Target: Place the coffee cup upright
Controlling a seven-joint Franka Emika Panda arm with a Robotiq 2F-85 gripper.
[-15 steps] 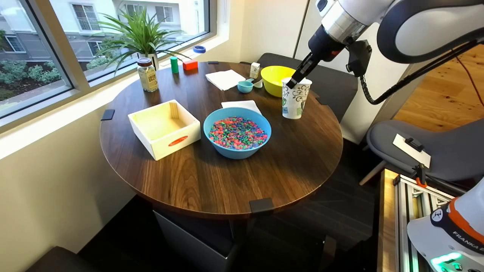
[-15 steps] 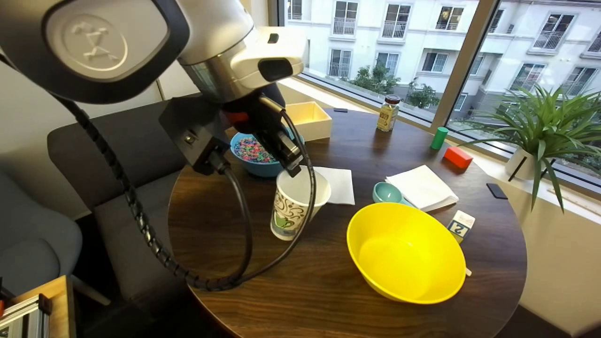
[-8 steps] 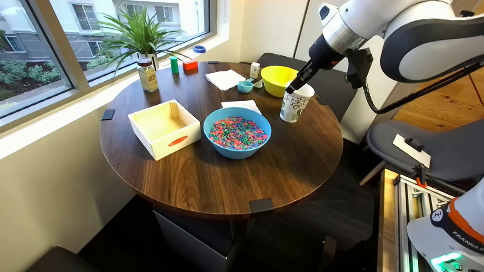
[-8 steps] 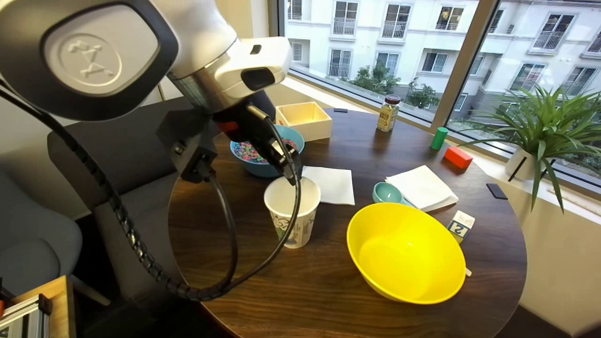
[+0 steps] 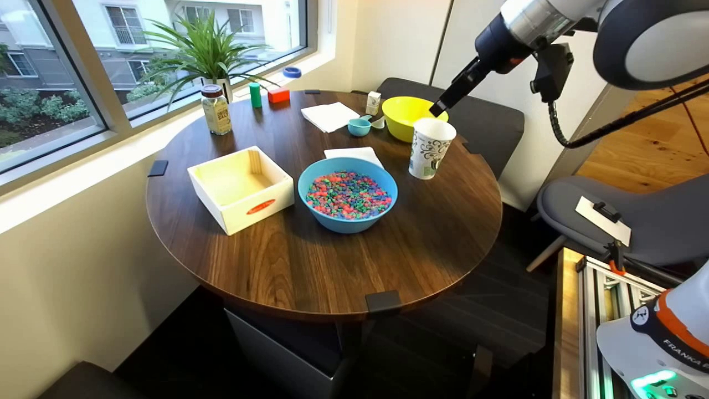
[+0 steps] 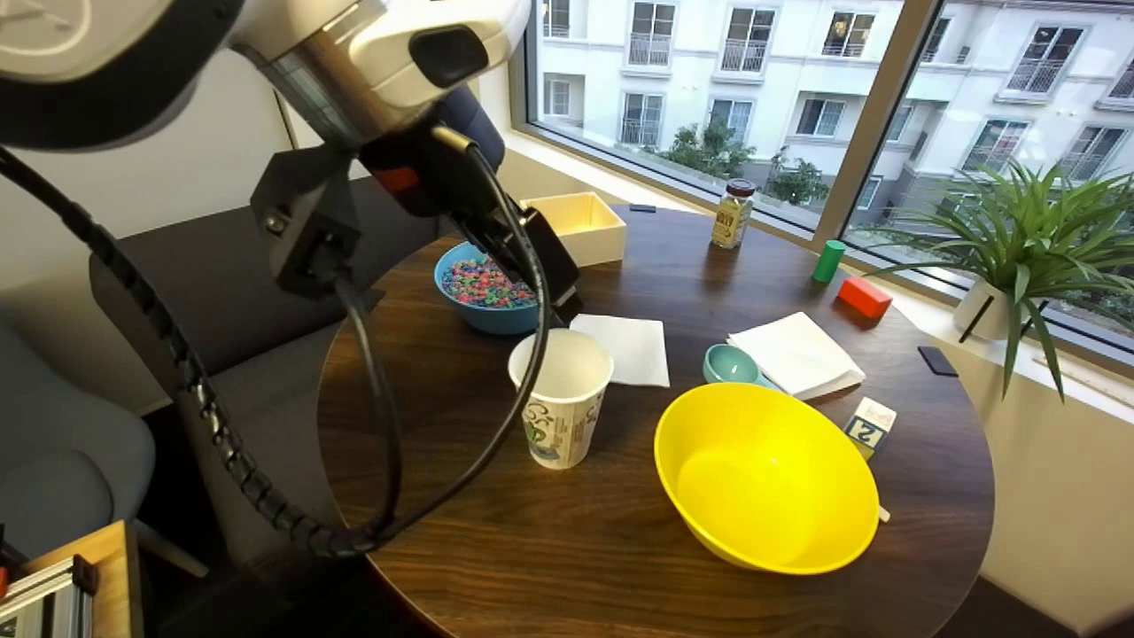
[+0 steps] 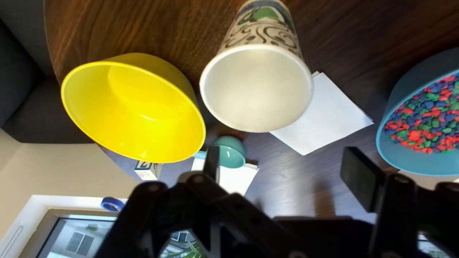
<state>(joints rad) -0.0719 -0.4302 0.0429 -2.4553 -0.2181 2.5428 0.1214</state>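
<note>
The white paper coffee cup (image 5: 431, 149), with its dark swirl print, stands upright on the round wooden table, mouth up. An exterior view shows the cup (image 6: 562, 430) free of the fingers, its base on the wood. My gripper (image 5: 438, 107) is just above and behind the cup's rim, apart from it. In the wrist view the jaws of the gripper (image 7: 283, 168) are spread wide with nothing between the pads (image 7: 360, 177). There the empty inside of the cup (image 7: 256, 91) faces the camera, beyond the fingertips.
The yellow bowl (image 6: 771, 478) stands close beside the cup. A blue bowl of coloured bits (image 5: 348, 219) and a wooden box (image 5: 241, 188) are farther along the table. Napkins (image 6: 625, 350), a teal scoop (image 6: 731, 365) and a small white block (image 6: 871, 424) lie nearby.
The fingers were shut on the cup's rim a second ago. They have opened and let go, and the gripper has risen away. The cup, slightly tilted half a second ago, now stands by itself.
</note>
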